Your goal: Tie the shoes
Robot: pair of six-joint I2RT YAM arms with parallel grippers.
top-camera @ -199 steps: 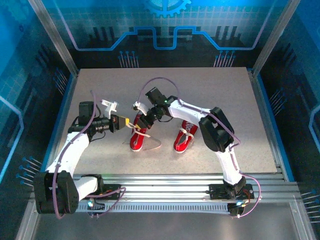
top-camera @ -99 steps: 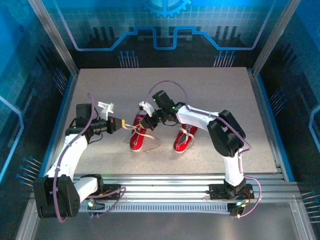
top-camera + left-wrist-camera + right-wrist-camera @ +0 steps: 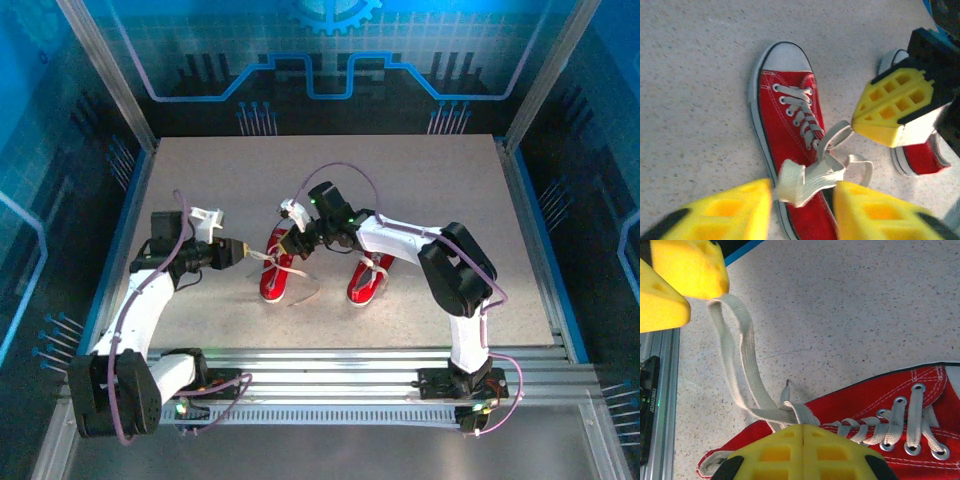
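Plenty of bare table behind the shoes, free passage there. Between left shoe and right shoe there's a narrow lane, with the right arm crossing its far end. A lace spans to the left gripper, barring that side. The right gripper crowds the knot.

lace: hidden under right gripper, maybe pinched | 2nd shoe: partly occluded

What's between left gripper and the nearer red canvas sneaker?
A white lace loop runs from the left gripper to the red canvas sneaker, over speckled tabletop; right wrist view.
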